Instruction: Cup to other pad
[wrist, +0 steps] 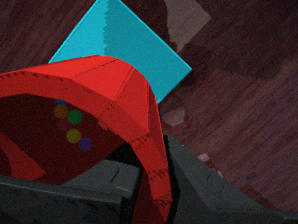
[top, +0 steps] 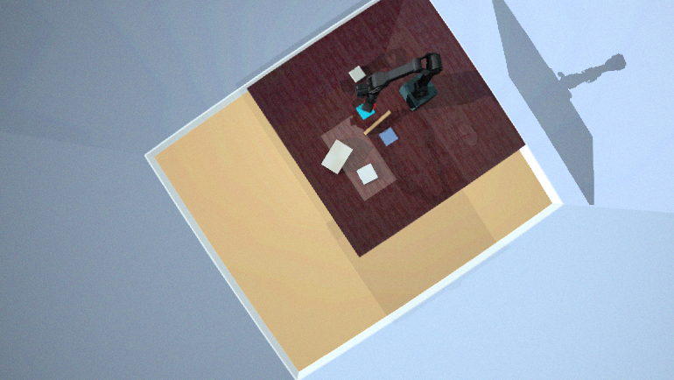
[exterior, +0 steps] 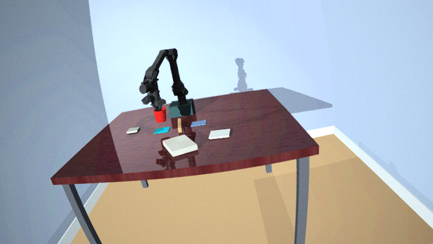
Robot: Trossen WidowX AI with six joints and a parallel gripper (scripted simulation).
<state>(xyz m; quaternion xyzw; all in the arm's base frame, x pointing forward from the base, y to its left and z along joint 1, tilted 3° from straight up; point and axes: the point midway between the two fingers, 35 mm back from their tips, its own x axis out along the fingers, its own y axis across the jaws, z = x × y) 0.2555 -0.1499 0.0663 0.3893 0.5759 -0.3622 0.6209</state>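
- Cup (wrist: 100,96), red, hangs in the air above the table (exterior: 257,127), its rim wall clamped between the jaws of the gripper (exterior: 157,106), upright or nearly so.
- Marbles (wrist: 75,128) lie inside it at the bottom: green, yellow and purple ones show, with a bluish one at the edge of the shadow.
- Below and just past the jaws lies the cyan pad (wrist: 127,39), partly covered by the cup in the wrist view.
- Farther out from the jaws sit a wooden stick (top: 376,122) and then the blue pad (top: 388,137).
- Arm (exterior: 160,64) rises from its teal base (exterior: 188,110), folds at a high elbow, and drops steeply to the wrist with the jaws pointing down.
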